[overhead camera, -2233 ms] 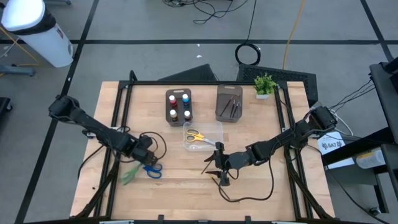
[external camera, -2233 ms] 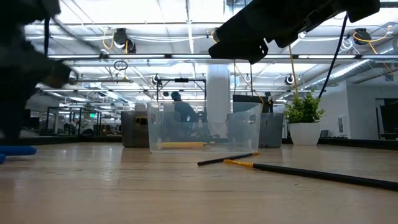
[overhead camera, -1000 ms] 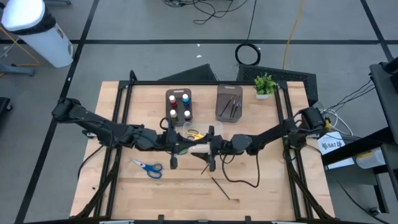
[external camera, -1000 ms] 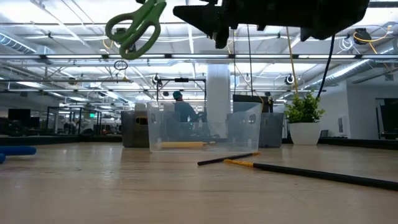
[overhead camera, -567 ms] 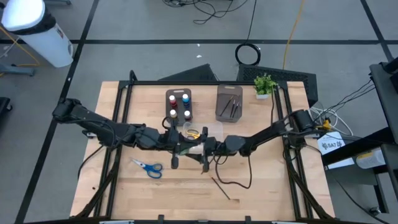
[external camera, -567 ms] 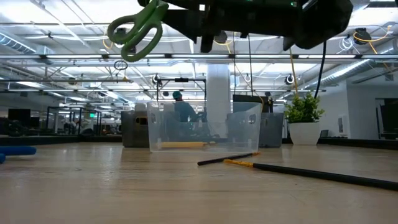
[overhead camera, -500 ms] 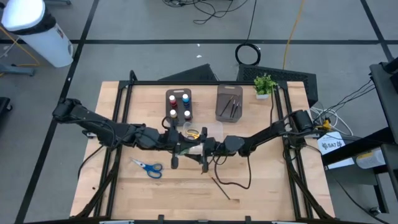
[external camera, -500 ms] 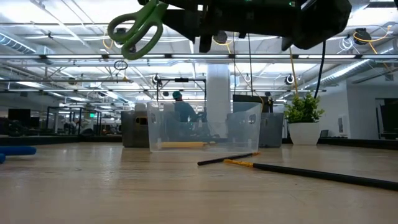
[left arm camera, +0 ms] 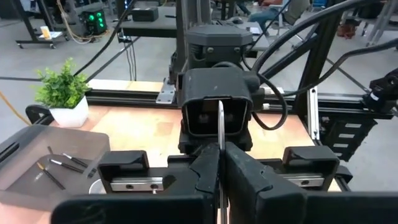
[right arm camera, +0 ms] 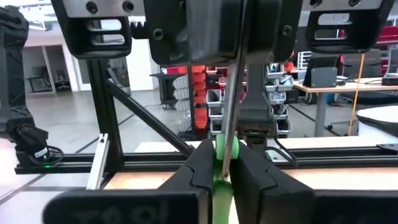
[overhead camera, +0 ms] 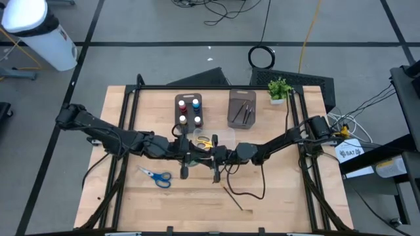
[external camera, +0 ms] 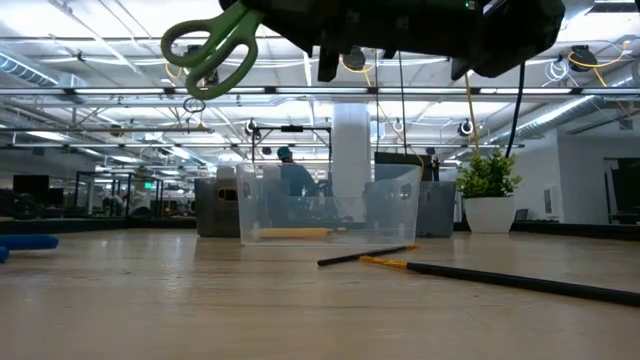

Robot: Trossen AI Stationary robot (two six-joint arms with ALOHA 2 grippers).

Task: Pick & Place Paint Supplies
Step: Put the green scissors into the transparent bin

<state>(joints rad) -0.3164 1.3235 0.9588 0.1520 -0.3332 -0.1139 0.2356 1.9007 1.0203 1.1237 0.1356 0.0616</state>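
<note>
Our right gripper (right arm camera: 224, 163) has just pinched shut on the green scissors (external camera: 210, 47); our left gripper (left arm camera: 221, 163) stays clamped narrow on them too; we judge a handover underway above the clear box (overhead camera: 226, 137).

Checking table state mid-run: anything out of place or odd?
Two thin dark brushes lie loose on the wood in front of the clear plastic box, and blue-handled scissors lie alone near the front left. Oddest: the green-handled scissors hang in mid-air, with the left gripper and right gripper both clamped on them.
</note>
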